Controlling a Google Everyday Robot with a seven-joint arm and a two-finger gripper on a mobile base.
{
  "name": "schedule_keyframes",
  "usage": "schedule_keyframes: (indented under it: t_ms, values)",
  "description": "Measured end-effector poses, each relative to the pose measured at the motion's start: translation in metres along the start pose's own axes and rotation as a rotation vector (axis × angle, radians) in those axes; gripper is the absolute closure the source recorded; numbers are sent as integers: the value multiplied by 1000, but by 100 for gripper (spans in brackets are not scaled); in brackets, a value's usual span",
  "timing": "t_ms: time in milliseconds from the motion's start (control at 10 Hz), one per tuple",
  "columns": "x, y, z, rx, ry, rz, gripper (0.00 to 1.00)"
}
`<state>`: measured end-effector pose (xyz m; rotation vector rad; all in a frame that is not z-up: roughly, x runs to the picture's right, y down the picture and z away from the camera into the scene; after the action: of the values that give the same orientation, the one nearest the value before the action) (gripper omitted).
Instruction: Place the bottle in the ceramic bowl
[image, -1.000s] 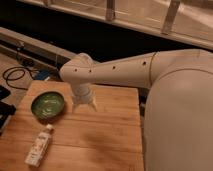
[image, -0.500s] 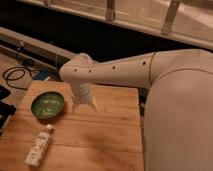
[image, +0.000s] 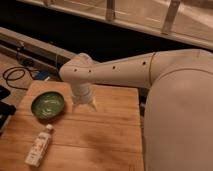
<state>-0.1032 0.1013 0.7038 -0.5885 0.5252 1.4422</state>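
The bottle lies on its side on the wooden table near the front left, white cap pointing toward the bowl. The ceramic bowl is green and glossy and sits upright at the table's left side, just beyond the bottle. My gripper hangs from the white arm above the table, right of the bowl and up and to the right of the bottle. It holds nothing that I can see.
The white arm reaches in from the right over the table's back edge. A black cable lies on the floor at left. A dark object sits off the table's left edge. A railing runs behind.
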Motion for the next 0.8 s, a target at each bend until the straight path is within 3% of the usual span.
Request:
schedule_keyframes:
  t_ms: [300, 500, 800]
  values:
    - [-9, 2, 1, 3, -12, 5, 35]
    - [-11, 34, 9, 0, -9, -28, 35]
    - [20, 72, 21, 1, 13, -56, 35]
